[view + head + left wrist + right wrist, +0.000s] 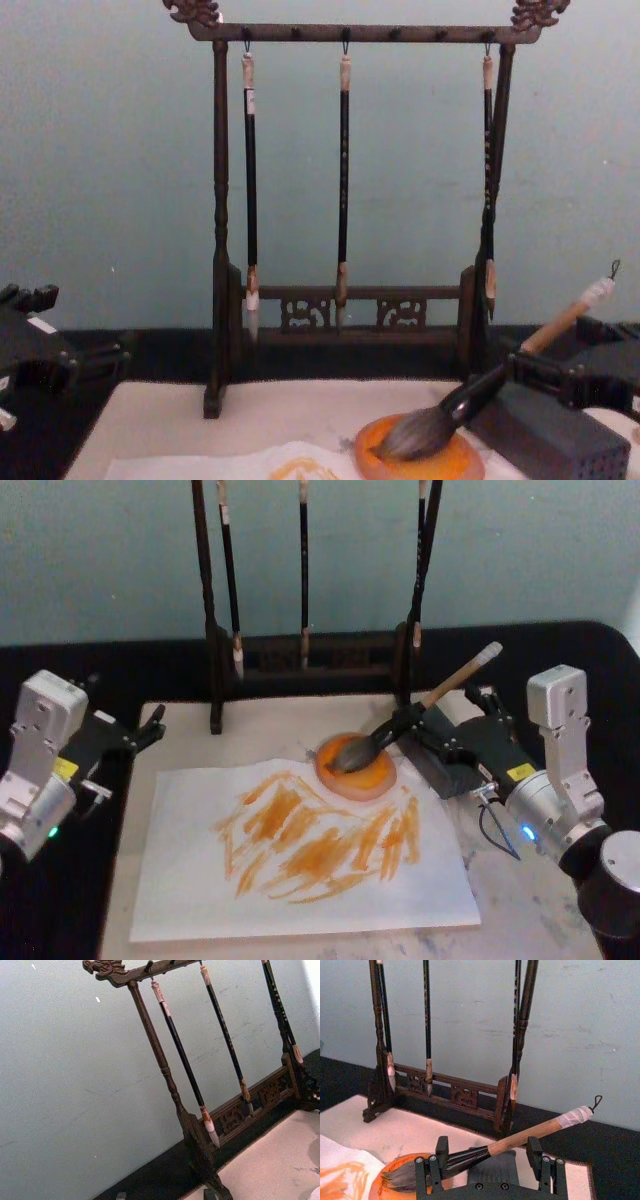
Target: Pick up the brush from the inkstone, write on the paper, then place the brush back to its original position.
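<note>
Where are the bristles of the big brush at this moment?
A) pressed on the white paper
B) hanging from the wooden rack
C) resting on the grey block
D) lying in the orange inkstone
D: the brush lies slanted with its grey bristles inside the orange inkstone, and its handle runs up between the open fingers of the right gripper; the paper already carries orange strokes.

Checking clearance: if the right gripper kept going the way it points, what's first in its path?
The brush, lying across its open fingers; beyond that, probably the rack, though depth is unclear.

Pale blue-green wall (pixel 100 150) behind a black-topped table (pixel 120 655), evenly lit.
</note>
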